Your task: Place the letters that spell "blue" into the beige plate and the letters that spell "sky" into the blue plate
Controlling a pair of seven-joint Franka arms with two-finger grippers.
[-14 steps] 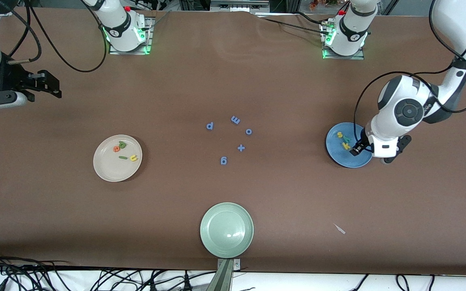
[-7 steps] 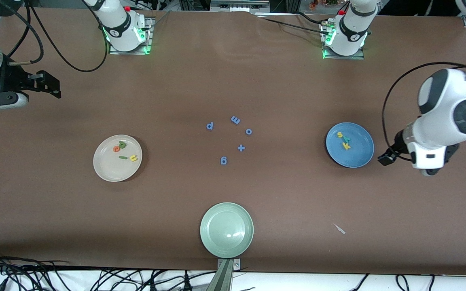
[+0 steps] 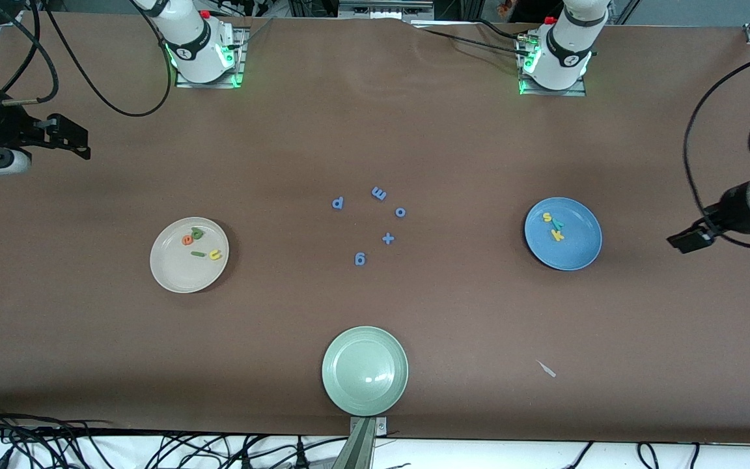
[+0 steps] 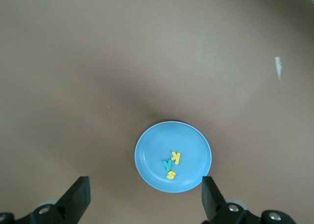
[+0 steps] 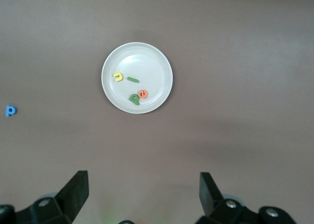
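Inspecting the table from my station, I find both of my grippers empty with fingers spread wide. My left gripper (image 3: pixel 686 240) hangs over bare tabletop at the left arm's end, at three o'clock from the blue plate (image 3: pixel 580 254) and well apart from it; in the left wrist view its two fingers (image 4: pixel 76 199) frame the plate with a wide gap. My right gripper (image 3: pixel 74 138) hangs over bare tabletop at the right arm's end, at about ten o'clock from the beige plate (image 3: pixel 173 270); the right wrist view shows its fingers (image 5: pixel 73 192) equally wide. The beige plate holds the orange e (image 3: pixel 187 240), green b (image 3: pixel 197 232), green l (image 3: pixel 198 253) and yellow u (image 3: pixel 215 255), all lying inside the rim. The blue plate holds the yellow s (image 3: pixel 547 217), teal y (image 3: pixel 556 225) and yellow k (image 3: pixel 557 235), clustered toward eleven o'clock on its face. Blue letters p (image 3: pixel 338 203), m (image 3: pixel 379 193), o (image 3: pixel 400 212), g (image 3: pixel 360 259) and a plus sign (image 3: pixel 387 238) lie loose mid-table between the two plates. One pale green plate (image 3: pixel 349 397) sits nearest the front camera, at six o'clock from those loose letters.
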